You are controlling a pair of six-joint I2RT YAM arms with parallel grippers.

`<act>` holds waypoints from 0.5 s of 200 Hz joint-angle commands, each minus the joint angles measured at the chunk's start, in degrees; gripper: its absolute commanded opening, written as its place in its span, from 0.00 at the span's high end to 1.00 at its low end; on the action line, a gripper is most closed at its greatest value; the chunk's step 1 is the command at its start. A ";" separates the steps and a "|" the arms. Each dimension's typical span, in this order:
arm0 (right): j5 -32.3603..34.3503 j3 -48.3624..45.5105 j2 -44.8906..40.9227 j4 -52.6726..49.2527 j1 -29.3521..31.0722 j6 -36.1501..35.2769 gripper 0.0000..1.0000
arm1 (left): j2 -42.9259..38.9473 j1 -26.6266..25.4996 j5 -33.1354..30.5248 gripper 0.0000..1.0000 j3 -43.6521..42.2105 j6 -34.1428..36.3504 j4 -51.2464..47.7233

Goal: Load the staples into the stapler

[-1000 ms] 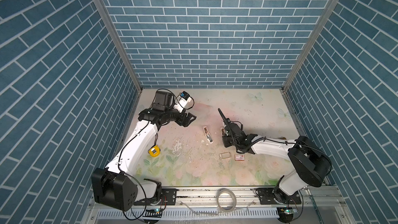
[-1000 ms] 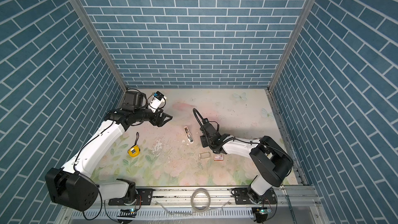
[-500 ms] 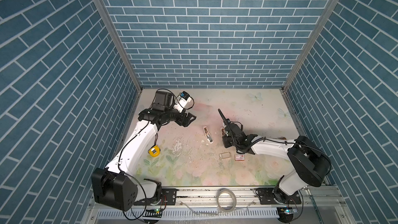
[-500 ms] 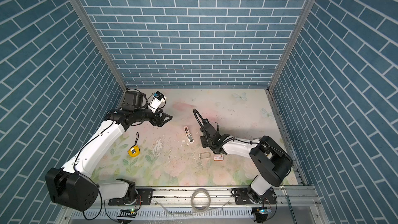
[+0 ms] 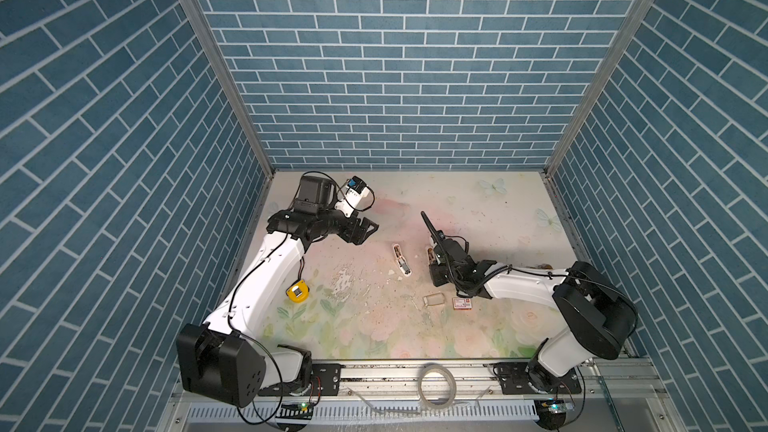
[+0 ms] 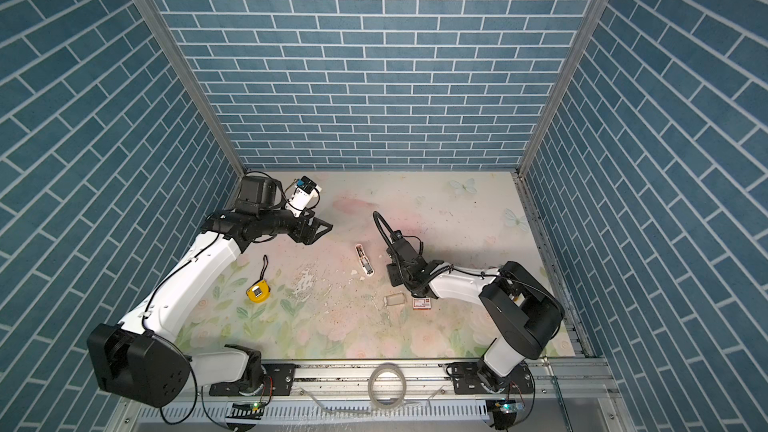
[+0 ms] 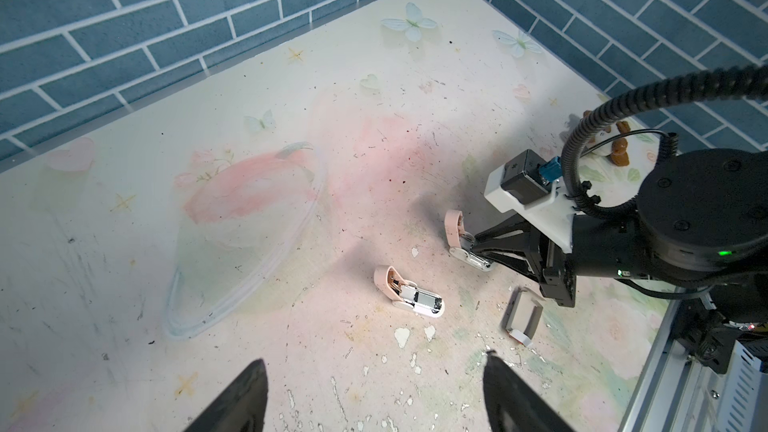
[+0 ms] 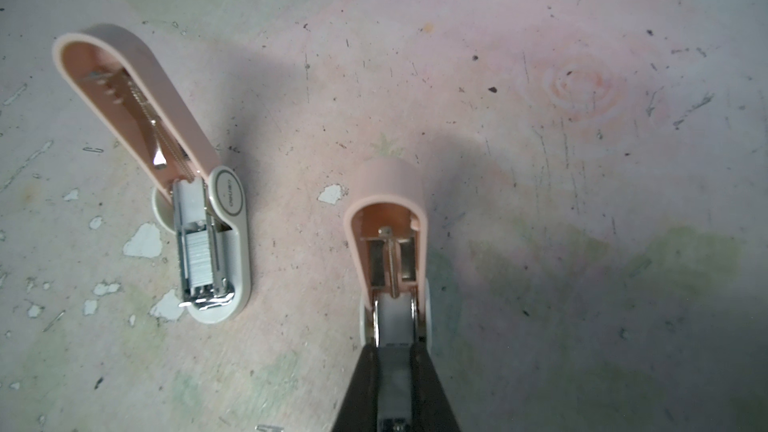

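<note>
Two small pink-and-white staplers stand open on the table. One stapler point(image 5: 401, 260) point(image 8: 224, 201) lies free near the middle, with a silvery block of staples point(image 8: 202, 259) in its channel. My right gripper point(image 8: 395, 347) point(image 5: 435, 261) is shut on the metal channel of the second stapler point(image 8: 386, 201) point(image 7: 454, 228), whose pink lid is raised. A pale grey strip fills that channel; I cannot tell whether it is staples. My left gripper point(image 5: 370, 229) point(image 7: 374, 371) hangs open and empty above the table, back left of the free stapler.
A small red-and-white box point(image 5: 462, 303) and a pale box sleeve point(image 5: 433, 299) lie in front of the right gripper. A yellow tape measure point(image 5: 298, 293) sits by the left arm. A tape roll point(image 5: 436, 382) rests on the front rail. Brick walls close three sides.
</note>
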 commanded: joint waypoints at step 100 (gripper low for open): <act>-0.22 -0.34 -0.42 -0.41 -0.28 -0.40 0.97 | -0.08 0.26 -0.02 0.18 -0.67 -0.03 0.11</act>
